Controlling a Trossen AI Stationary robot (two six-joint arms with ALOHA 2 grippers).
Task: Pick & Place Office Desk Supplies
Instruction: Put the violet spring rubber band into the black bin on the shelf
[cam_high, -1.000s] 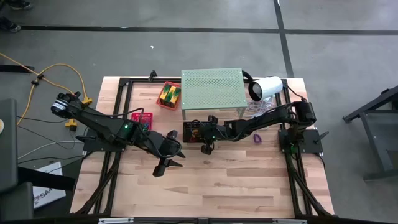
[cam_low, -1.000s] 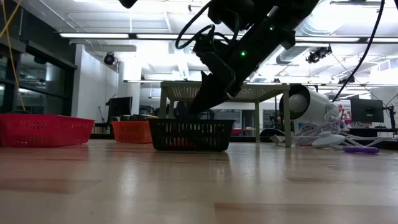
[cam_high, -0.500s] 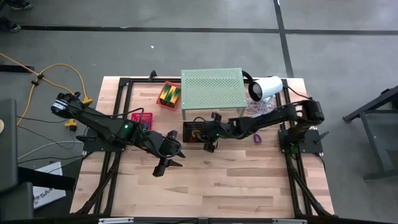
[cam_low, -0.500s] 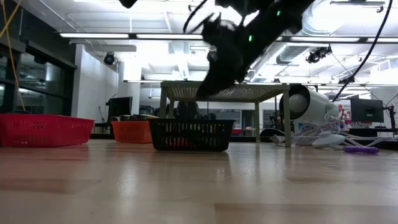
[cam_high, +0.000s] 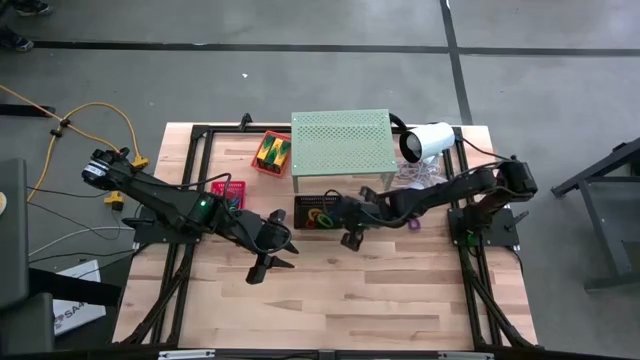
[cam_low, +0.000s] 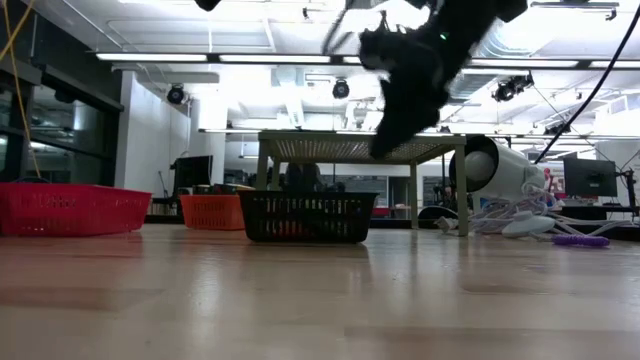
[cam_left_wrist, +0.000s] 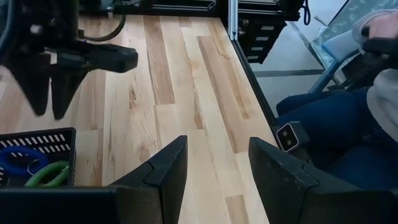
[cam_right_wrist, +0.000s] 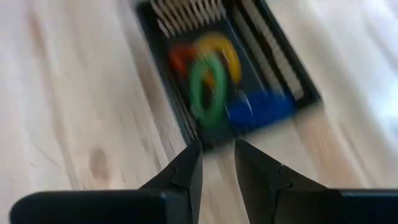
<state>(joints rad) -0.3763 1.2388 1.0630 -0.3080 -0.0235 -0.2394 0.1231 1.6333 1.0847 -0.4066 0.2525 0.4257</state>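
My right fingers, narrowly parted and empty, hang beside the black basket of loops: light, springy, best pinched across one rim.

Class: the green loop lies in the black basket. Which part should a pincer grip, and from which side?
Probably from above: the black basket walls it in on every side. Grip one arc of the green loop, one finger inside the ring, one outside, since it lies flat among other loops.
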